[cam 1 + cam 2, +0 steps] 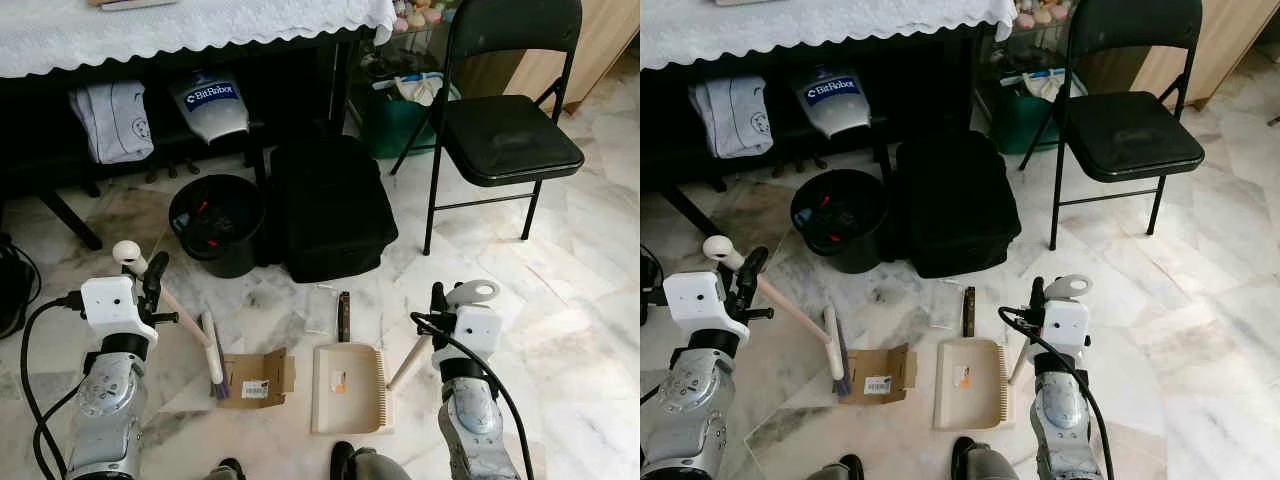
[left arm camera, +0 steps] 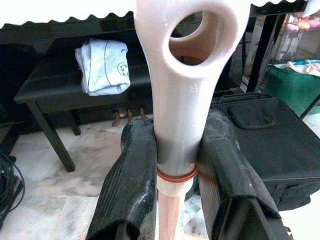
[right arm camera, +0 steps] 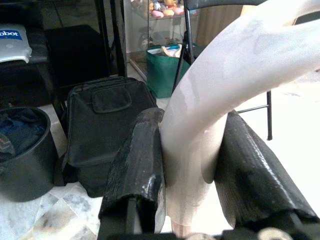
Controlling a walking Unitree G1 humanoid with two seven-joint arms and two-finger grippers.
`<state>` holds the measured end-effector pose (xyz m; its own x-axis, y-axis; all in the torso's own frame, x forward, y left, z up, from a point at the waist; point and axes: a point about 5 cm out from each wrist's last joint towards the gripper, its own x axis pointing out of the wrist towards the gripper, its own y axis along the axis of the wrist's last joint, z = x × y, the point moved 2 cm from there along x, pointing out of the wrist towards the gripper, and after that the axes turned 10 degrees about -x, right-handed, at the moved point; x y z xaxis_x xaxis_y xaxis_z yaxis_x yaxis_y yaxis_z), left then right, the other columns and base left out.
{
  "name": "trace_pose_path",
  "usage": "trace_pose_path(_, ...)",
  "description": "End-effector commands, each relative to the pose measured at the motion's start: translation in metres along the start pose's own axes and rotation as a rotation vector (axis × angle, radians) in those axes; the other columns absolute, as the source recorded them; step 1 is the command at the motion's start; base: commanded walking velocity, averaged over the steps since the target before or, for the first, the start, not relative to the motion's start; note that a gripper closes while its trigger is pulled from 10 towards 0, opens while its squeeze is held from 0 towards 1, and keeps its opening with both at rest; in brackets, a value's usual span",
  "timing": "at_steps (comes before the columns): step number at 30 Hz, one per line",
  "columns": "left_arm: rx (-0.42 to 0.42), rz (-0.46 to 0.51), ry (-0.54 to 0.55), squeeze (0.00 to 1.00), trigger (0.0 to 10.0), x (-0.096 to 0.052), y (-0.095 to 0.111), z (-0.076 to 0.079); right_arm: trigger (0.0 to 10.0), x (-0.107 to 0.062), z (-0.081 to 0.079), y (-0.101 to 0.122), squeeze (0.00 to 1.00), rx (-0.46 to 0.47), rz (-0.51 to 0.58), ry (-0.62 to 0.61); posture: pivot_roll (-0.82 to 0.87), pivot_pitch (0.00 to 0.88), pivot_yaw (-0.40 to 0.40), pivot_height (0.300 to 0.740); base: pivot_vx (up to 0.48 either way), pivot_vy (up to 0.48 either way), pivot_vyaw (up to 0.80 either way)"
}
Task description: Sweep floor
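Floor (image 1: 590,300): we are seeing pale veined marble tile lying under everything in front of us.
Table (image 1: 200,25): it is standing at the far side under a white lace-edged cloth, with a white folded garment (image 1: 113,120) and a white bag (image 1: 208,103) sitting in the dark space beneath.
Folding chair (image 1: 505,130): black, it is standing at the far right.
Black case (image 1: 330,210): it is lying on the floor past the dustpan, touching or just beside the black bin (image 1: 215,222), which is holding scraps.
Dustpan (image 1: 348,388): cream, it is lying flat between our arms; the right gripper (image 3: 192,165) is clamping narrowly on its pale looped handle.
Broom (image 1: 190,325): the left gripper (image 2: 175,160) is gripping its pale handle just below the loop; the bristle head is resting on the floor.
Cardboard piece (image 1: 255,380): it is lying just beside the broom head, near the dustpan.
Clear wrapper (image 1: 320,308) and dark strip (image 1: 344,315): they are lying just past the dustpan.
Hard to make out: we cannot identify the bin's contents.
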<state>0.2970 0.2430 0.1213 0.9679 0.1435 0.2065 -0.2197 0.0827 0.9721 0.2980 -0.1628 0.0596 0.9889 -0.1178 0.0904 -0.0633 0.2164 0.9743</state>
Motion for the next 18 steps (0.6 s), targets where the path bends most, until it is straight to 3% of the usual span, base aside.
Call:
trace_pose_path(1,-0.001,-0.014,-0.004,0.06,10.0,-0.004,-0.003,-0.001,10.0,-0.002,0.0,-0.003,0.0,0.002,-0.002,-0.007,-0.02,0.275,-0.04,0.74,0.0,0.0,0.0)
trace_pose_path(15,0.031,-0.004,-0.002,0.06,10.0,-0.005,0.001,-0.007,10.0,-0.002,-0.003,-0.003,0.0,0.004,0.007,0.004,-0.02,0.278,-0.039,0.74,0.0,0.0,0.0)
trace_pose_path(18,0.048,0.007,0.003,0.07,10.0,-0.006,0.005,-0.015,10.0,-0.002,-0.004,-0.003,0.0,0.006,0.008,0.008,-0.02,0.276,-0.039,0.74,0.0,0.0,0.0)
